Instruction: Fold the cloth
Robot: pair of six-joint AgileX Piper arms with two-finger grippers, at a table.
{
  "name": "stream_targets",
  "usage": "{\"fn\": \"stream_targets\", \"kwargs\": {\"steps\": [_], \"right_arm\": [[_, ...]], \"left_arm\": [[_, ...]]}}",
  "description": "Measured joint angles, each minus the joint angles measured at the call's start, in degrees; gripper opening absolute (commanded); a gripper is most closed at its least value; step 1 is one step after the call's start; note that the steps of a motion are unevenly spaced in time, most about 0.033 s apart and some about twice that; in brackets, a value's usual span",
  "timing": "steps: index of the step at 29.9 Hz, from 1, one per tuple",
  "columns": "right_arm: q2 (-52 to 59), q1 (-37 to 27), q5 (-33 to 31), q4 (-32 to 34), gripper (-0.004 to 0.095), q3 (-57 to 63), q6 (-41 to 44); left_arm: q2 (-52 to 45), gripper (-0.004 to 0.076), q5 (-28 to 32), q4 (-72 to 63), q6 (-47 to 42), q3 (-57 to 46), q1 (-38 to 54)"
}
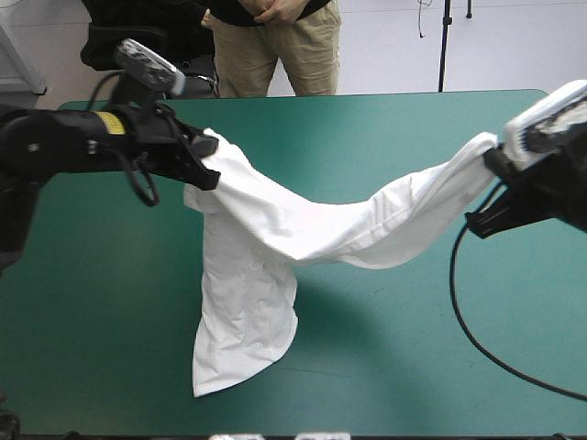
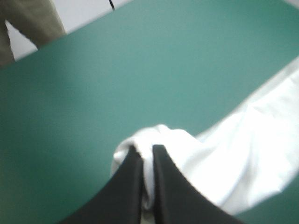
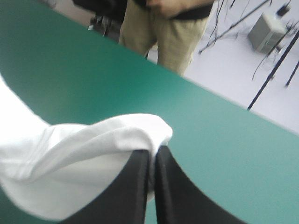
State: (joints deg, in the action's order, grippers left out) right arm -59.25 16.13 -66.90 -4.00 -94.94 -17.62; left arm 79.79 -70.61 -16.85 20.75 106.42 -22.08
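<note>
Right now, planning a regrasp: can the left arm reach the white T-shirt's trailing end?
Probably not yet: the left gripper is shut on the white T-shirt, though nothing else blocks the way.

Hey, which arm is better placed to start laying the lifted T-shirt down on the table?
Probably the left. Below the left gripper the T-shirt hangs down, its end apparently reaching the table; the right gripper holds only a raised span.
</note>
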Motion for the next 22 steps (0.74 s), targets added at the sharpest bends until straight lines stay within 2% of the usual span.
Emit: {"fn": "stream_targets", "kwargs": {"steps": [4,8,12,17,20,22], "right_arm": [[-3.2,0.0,6.5,1.0,-0.0013,12.6,1.3],[-9.2,0.0,17.0,4.7,-0.0013,20.6,3.9],[-16.7,-0.2,27.2,10.3,-0.0013,21.9,6.9],[-26.2,-3.3,34.3,11.3,-0.0013,20.2,8.9],[-31.2,-5.9,35.9,11.4,-0.0012,19.0,10.2],[-34.2,-7.7,36.3,11.2,0.0011,18.0,11.0]], "left_arm": [[7.7,-0.0017,1.4,0.3,1.1,-6.6,0.0],[16.8,-0.0017,7.7,0.4,2.8,-8.5,0.0],[24.3,-0.0017,16.1,0.1,4.3,-8.5,0.0],[29.2,-0.0013,25.1,-0.1,4.7,-8.5,0.0],[30.4,0.0083,28.7,-0.3,4.8,-8.5,0.0],[30.7,0.0244,30.5,-0.4,4.8,-8.5,0.0]]}}
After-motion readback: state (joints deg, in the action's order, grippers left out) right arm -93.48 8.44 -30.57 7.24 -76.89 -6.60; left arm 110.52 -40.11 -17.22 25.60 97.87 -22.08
